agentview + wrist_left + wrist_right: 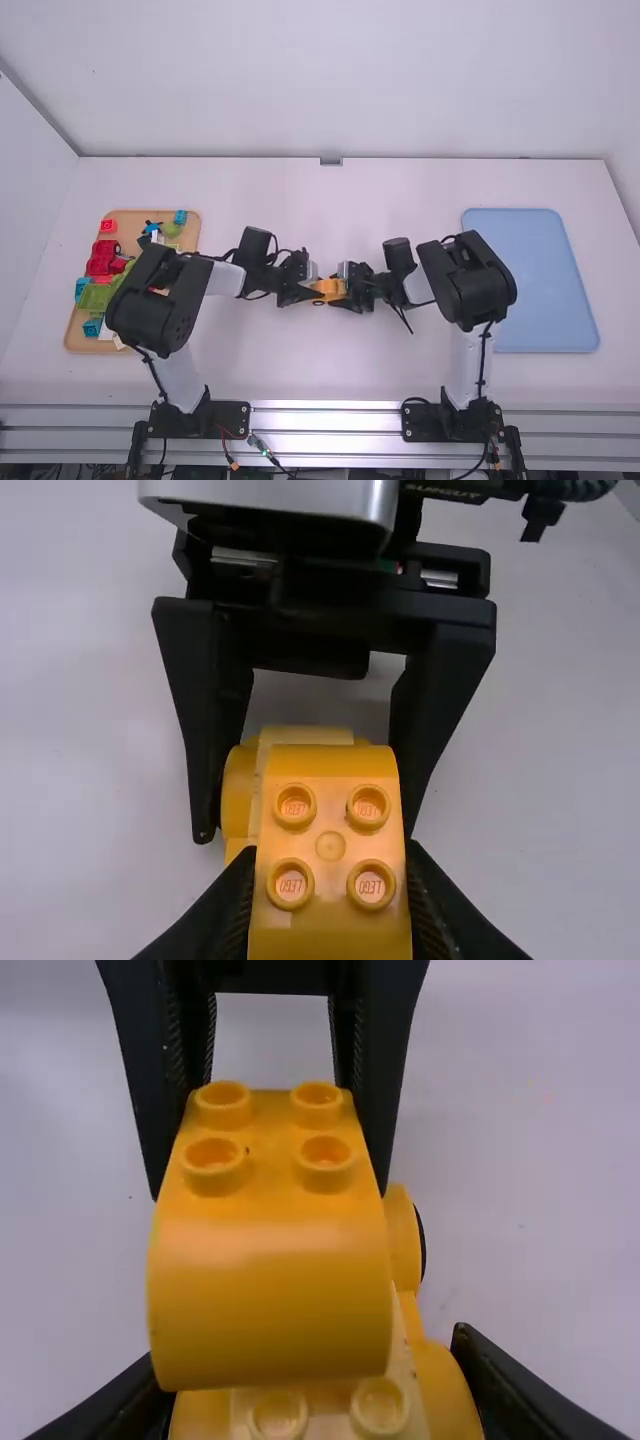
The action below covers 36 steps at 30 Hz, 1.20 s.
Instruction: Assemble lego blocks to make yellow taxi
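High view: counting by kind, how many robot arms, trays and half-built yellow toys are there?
Robot arms (left arm and right arm): 2
Trays (tan tray and blue tray): 2
Yellow toy between the arms: 1
Total: 5

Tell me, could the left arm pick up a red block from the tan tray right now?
Probably not straight away: the left claw is shut on the curved yellow block, so it would have to let go first. The red blocks do look close by, on the tray.
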Available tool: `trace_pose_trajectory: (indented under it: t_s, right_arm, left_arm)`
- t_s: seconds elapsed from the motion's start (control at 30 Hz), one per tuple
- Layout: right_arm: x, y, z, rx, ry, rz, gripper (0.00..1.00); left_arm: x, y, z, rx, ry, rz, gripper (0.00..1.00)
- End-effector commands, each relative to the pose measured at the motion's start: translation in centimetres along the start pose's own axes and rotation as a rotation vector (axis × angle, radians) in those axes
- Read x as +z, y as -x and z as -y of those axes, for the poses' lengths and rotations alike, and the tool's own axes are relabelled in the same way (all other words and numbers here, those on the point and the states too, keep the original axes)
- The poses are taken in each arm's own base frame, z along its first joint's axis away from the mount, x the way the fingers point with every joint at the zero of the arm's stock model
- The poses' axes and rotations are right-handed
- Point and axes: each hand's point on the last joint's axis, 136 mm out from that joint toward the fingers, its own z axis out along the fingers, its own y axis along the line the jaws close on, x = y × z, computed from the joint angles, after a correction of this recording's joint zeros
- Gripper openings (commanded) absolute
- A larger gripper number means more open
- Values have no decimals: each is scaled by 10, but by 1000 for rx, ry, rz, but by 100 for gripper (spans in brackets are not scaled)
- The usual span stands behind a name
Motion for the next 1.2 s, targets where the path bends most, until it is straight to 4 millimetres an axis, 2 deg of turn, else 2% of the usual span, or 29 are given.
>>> trace_pose_trajectory:
  t_s: [0.0,0.37,0.57,0.83,1.07,1.17]
  right_arm:
    - [0,-9,-3,41,0,-20,49]
    - [0,-9,-4,42,2,-21,49]
    - [6,-7,-8,30,15,-25,48]
    - [8,-7,-6,23,8,-40,47]
    - [8,-7,-5,22,7,-40,47]
    - [8,-6,-4,27,6,-39,47]
  left_arm:
    - [2,-6,10,-8,-20,8,2]
    - [9,-16,8,21,5,23,2]
    - [12,-13,5,-8,-13,7,2]
    - [26,-25,11,-18,-12,-118,2]
    - [24,-43,15,-48,8,-190,2]
    - [24,-44,16,-54,11,-189,2]
